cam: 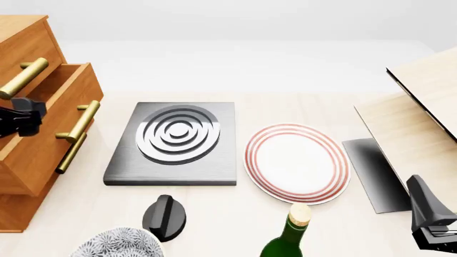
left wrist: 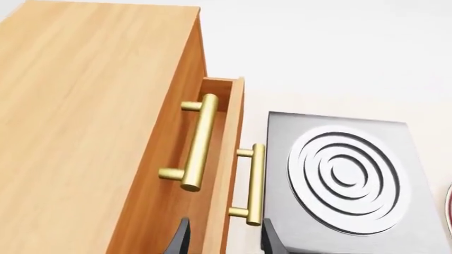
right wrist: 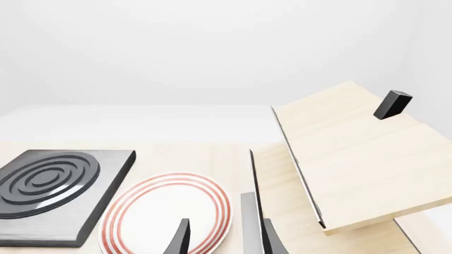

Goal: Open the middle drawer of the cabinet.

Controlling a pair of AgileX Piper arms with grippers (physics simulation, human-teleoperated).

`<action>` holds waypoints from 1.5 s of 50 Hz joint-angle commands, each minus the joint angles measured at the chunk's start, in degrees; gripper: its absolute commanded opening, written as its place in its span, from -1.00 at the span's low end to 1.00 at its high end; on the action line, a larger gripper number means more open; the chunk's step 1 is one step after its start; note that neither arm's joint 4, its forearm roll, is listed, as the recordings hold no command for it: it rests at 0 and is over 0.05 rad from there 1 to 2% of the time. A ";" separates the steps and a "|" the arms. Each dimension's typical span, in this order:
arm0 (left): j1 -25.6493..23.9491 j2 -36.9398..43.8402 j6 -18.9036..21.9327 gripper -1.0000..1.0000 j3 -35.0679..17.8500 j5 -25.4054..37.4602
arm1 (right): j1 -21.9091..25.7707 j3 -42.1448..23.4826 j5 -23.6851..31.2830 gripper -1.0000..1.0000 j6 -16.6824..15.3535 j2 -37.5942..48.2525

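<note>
The cabinet (cam: 29, 48) stands at the left edge of the table in the front view, with its drawers facing right. The middle drawer (cam: 68, 88) is pulled partly out, and its brass handle (cam: 80, 121) sticks out past the top drawer's handle (cam: 21, 77). In the left wrist view the middle drawer (left wrist: 229, 132) and its handle (left wrist: 253, 182) lie ahead. My left gripper (left wrist: 226, 241) is open, its fingers either side of the drawer front, and touches nothing. In the front view the left gripper (cam: 27, 115) hovers over the open drawer. My right gripper (right wrist: 224, 241) is open and empty at the near right (cam: 428, 219).
A grey hob slab with rings (cam: 175, 142) lies right beside the drawer front. A red-rimmed plate (cam: 296, 163), a green bottle (cam: 289, 238), a black knob (cam: 166, 217) and a patterned bowl (cam: 117, 243) lie nearer. A pale plywood box (cam: 414, 123) stands at the right.
</note>
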 commanded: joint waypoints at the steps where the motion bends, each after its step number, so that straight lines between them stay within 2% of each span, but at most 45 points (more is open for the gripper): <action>1: -0.05 1.31 -0.89 1.00 1.50 -1.19 | -0.24 0.30 -0.55 1.00 -0.05 0.04; 33: 0.73 5.14 -2.11 1.00 3.19 -4.07 | -0.24 0.30 -0.55 1.00 -0.04 0.04; 75: -0.77 9.10 -3.12 1.00 6.59 -7.41 | -0.27 0.24 -0.48 1.00 -0.04 0.01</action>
